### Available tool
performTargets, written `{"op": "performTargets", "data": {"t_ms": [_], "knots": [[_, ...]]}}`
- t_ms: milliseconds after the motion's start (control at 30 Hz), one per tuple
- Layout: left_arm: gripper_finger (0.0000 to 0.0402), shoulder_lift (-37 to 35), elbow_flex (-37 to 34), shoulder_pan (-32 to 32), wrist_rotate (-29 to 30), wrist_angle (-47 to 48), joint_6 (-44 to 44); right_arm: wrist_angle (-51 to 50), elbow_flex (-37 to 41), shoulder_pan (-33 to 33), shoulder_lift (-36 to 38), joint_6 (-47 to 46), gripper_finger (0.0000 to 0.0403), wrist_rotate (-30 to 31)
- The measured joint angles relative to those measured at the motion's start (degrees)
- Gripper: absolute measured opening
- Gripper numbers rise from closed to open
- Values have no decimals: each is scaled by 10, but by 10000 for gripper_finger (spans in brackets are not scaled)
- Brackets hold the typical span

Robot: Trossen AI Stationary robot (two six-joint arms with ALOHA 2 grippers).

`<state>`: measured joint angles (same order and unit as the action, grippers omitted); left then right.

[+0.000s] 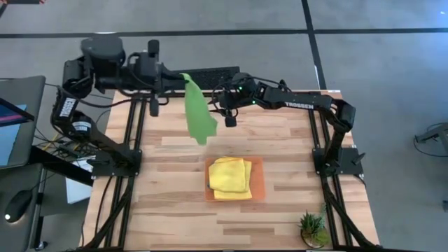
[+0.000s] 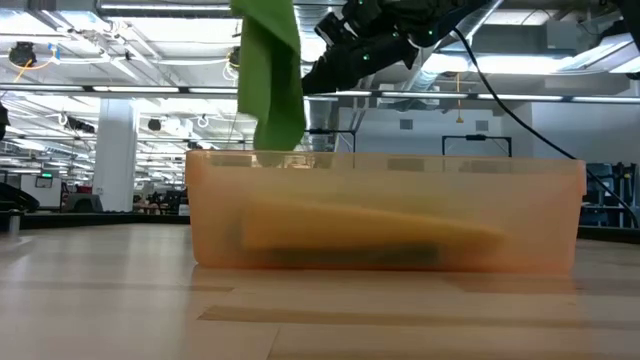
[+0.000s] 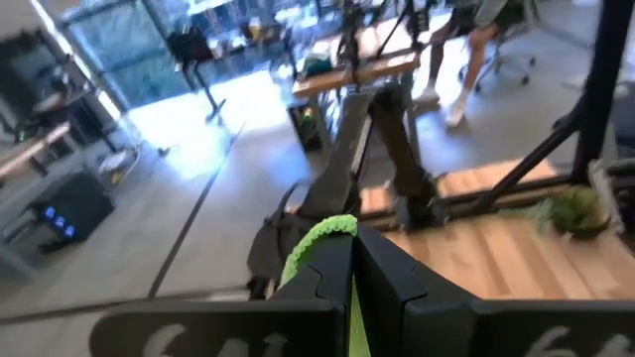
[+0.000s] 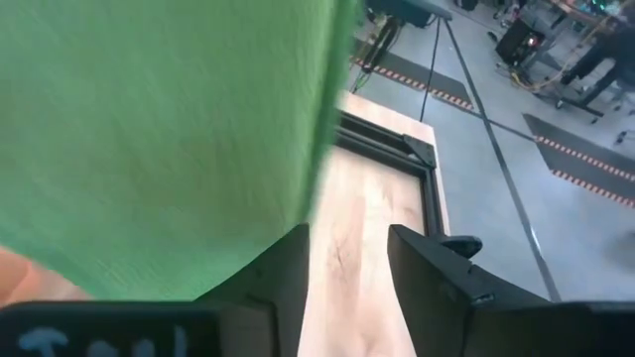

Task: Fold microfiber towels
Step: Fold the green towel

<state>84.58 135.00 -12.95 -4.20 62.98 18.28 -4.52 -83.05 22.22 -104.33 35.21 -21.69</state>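
**Green towel hanging in mid-air, right arm closing in on it**

The wooden table (image 1: 175, 203) takes up most of the scene, with the two dark arms reaching in over its far end. Near the middle sits the orange tray (image 1: 259, 183), and on it the yellow towels (image 1: 229, 176) lie folded in a neat stack; from table height they show as a flat yellow band behind the tray's wall.

Above the far half of the table the lime green towel (image 1: 199, 112) hangs free, clear of the wood. The left gripper (image 3: 352, 260) is clenched tight on its top corner, a green ridge pinched between the two fingers, and the rest of the cloth drapes straight down in a long limp strip.

The right gripper (image 1: 229, 117) hovers just beside the hanging cloth, its fingers (image 4: 437, 273) standing apart with nothing between them; the green fabric fills much of its wrist camera's view.

To my eye the towel is light, soft and utterly floppy, so it will swing and bunch at a nudge. The fuzzy pile should grip well. I'd take it at a free lower corner or along the side edge, so the two arms can spread it flat.

A small potted plant (image 1: 313, 227) stands at the table's near right corner.
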Motion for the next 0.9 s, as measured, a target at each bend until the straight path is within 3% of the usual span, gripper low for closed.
{"op": "performTargets", "data": {"t_ms": [233, 433, 900], "knots": [[0, -11, 0, 0, 5, 12, -15, 6, 0, -4, 0, 37, 128, -7], [0, -10, 0, 0, 1, 66, -30, 7, 0, -8, 0, 38, 123, -7], [0, -10, 0, -3, -61, 87, -57, 38, 0, -43, 0, 38, 199, -8]]}}
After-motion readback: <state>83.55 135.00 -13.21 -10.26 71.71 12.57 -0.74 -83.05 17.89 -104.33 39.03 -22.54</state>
